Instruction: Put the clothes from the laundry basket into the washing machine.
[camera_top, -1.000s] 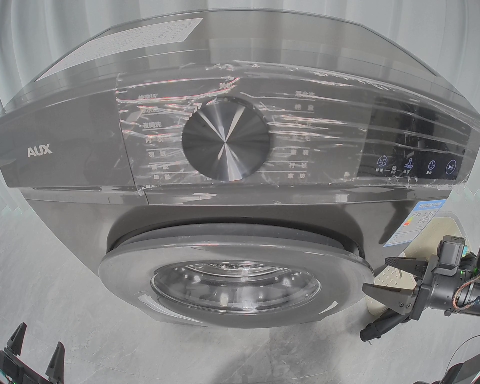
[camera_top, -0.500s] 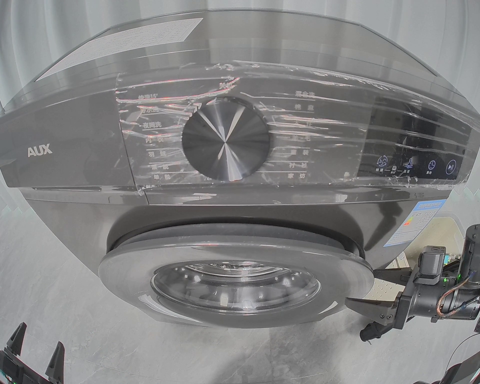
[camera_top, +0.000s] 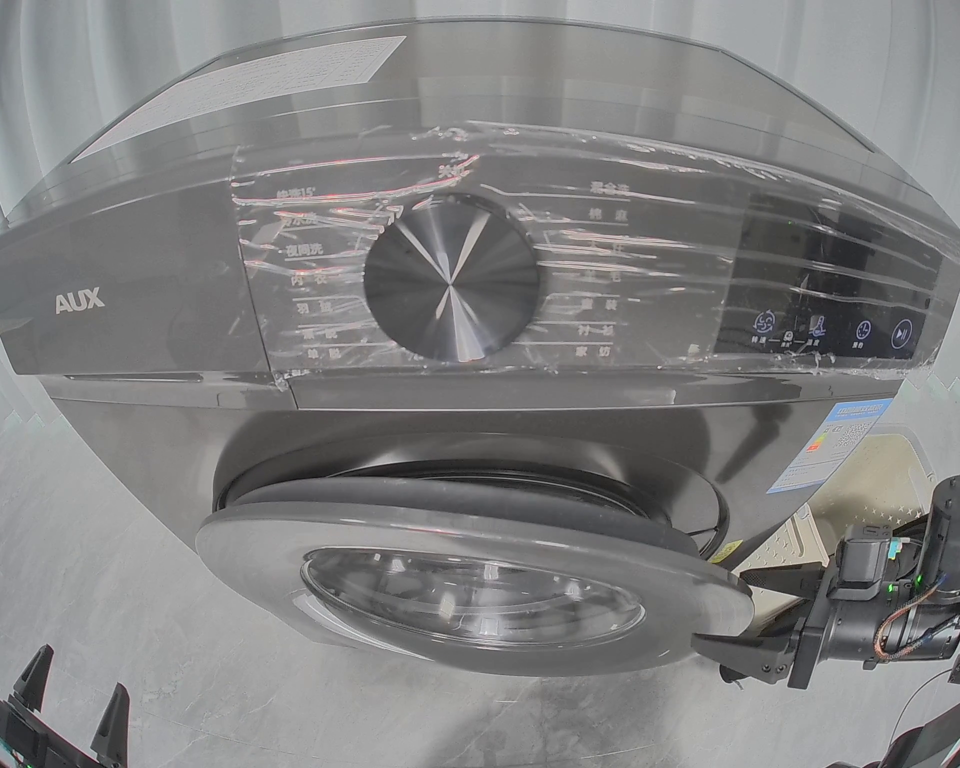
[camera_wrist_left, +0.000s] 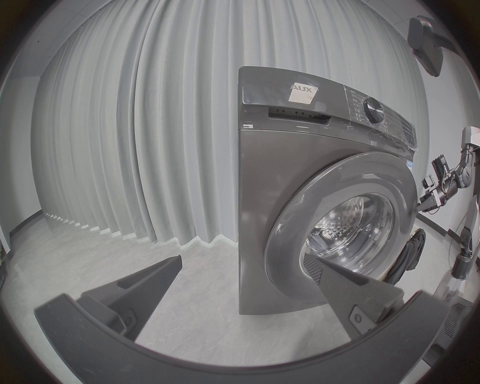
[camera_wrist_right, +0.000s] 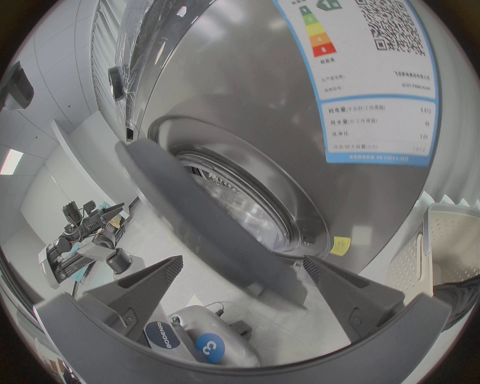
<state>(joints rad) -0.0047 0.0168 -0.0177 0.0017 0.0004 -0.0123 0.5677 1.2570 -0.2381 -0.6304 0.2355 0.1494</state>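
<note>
The grey washing machine (camera_top: 470, 280) fills the head view. Its round glass door (camera_top: 470, 590) stands slightly ajar, with a gap at the right edge showing the drum rim. My right gripper (camera_top: 720, 608) is open at the door's right edge; in the right wrist view the door (camera_wrist_right: 200, 215) rim runs between the fingers of the gripper (camera_wrist_right: 241, 262). The cream laundry basket (camera_top: 880, 480) stands on the floor right of the machine, with dark cloth (camera_wrist_right: 460, 295) at its side. My left gripper (camera_top: 80, 672) hangs open and empty low at the left.
A white pleated curtain (camera_wrist_left: 125, 150) runs behind and left of the machine (camera_wrist_left: 300, 175). Bare grey floor (camera_top: 150, 620) lies in front of the door. My grey base with a blue round label (camera_wrist_right: 210, 345) stands on the floor below the right gripper.
The right gripper has moved left and down onto the door's right edge. The door, shut in the earlier frames, has swung out a little at that side. The left arm has stayed still.
</note>
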